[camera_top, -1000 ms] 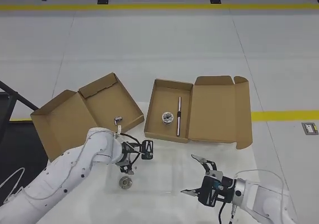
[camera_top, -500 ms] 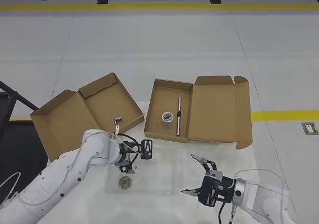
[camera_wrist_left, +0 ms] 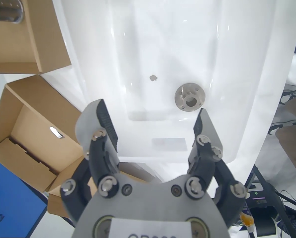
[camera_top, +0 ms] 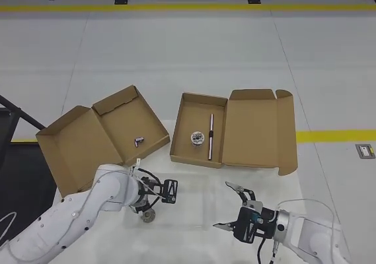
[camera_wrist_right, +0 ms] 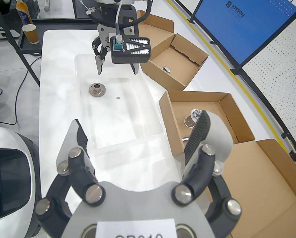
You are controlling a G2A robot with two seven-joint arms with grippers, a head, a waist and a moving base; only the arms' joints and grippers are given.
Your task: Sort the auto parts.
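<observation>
My left gripper (camera_wrist_left: 150, 107) hangs over the near left part of the white table (camera_wrist_right: 56, 75) with its fingers spread wide apart and nothing between them. The flanged metal hub (camera_wrist_left: 190, 97) lies flat in the clear plastic tray (camera_wrist_left: 162, 38), bore upward, just beside one of my fingertips but outside the gap and not touched. A small grey fleck (camera_wrist_left: 153, 77) sits on the tray near the hub. My right gripper (camera_wrist_right: 141, 118) is at the near right of the table, well apart from the hub, its fingers likewise spread and holding nothing. On the far side stand two open cardboard boxes. The left box (camera_top: 118, 125) holds a small metal piece (camera_top: 139, 140) lying by its near wall. The right box (camera_top: 197, 109) holds a round toothed part (camera_top: 197, 138) and, just to the right of it, a thin metal rod (camera_top: 211, 135) lying near to far, the two close together though I cannot tell whether they touch
</observation>
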